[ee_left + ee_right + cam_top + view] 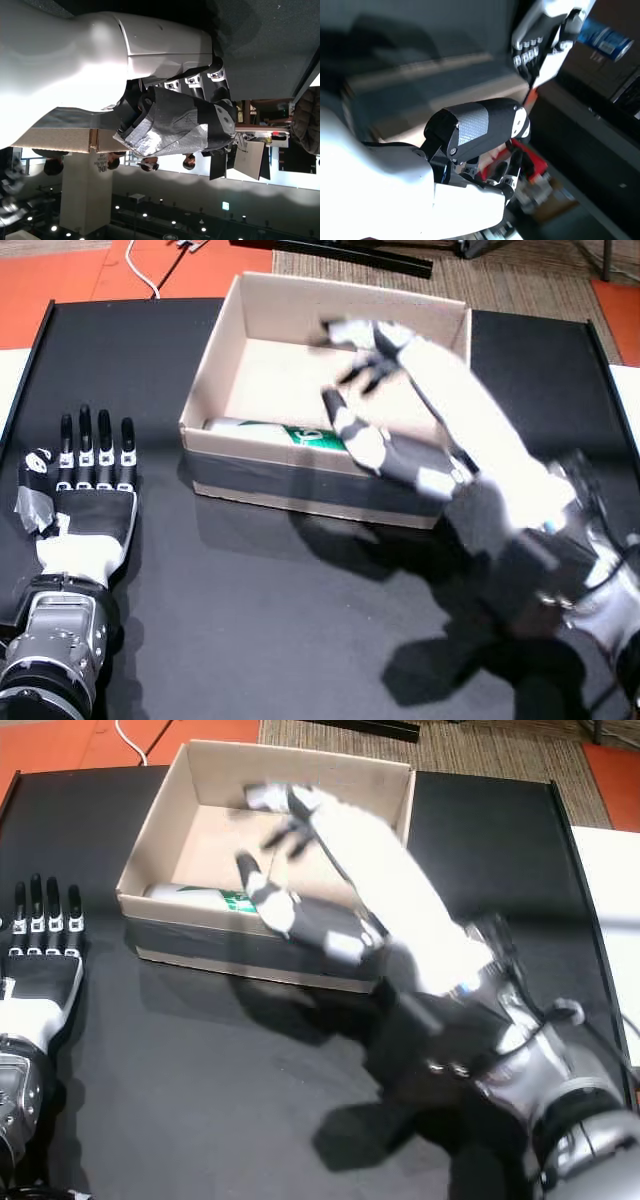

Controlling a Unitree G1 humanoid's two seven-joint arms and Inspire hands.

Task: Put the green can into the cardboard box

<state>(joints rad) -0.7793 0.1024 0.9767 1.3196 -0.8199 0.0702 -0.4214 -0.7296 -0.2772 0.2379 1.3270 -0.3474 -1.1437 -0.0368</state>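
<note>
Right hand point(400, 405) open, empty, above boxed green can point(275, 432)

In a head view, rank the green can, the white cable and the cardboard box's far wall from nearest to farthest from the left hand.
From the left hand, held just above the black table:
1. Green can, lying inside the cardboard box along its near wall.
2. White cable, on the orange floor beyond the table.
3. Box's far wall, farthest, toward the right hand's side.
</note>
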